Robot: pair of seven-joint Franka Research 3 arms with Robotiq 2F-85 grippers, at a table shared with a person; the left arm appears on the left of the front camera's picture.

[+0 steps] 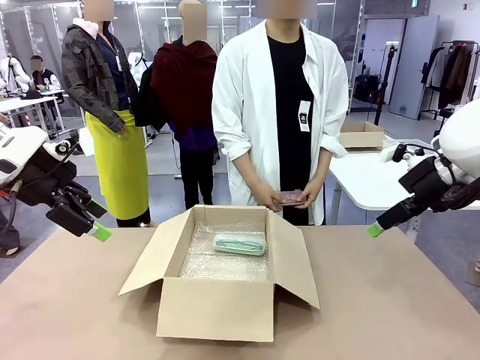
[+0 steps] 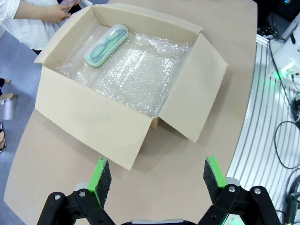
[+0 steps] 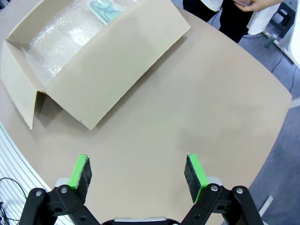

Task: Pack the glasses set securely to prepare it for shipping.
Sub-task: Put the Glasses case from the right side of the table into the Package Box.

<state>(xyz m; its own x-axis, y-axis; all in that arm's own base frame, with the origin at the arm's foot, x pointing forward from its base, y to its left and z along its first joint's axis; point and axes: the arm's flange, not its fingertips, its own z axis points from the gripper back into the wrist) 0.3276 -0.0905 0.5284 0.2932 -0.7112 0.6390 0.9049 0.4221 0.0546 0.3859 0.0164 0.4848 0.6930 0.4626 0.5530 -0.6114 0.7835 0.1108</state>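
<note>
Open box (image 1: pixel 225 304) flaps splayed, bare surface (image 1: pixel 390 300) either side, left claw (image 2: pixel 155 176) and right claw (image 3: pixel 138 171) spread wide, empty, mint-green case (image 1: pixel 239 244) on bubble wrap (image 1: pixel 214 261), pink case (image 1: pixel 291 199) in person's hands (image 1: pixel 309 196), clearest frontally

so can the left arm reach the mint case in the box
Probably yes: the box stands open, the mint case lies uncovered on the bubble wrap, and the left gripper hangs open and empty beside it.

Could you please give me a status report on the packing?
Left end effector open, empty; right end effector same. Pale mint-green glasses case on bubble wrap in open brown cardboard box; pale pink case in person's hands. No obstruction seen.
</note>
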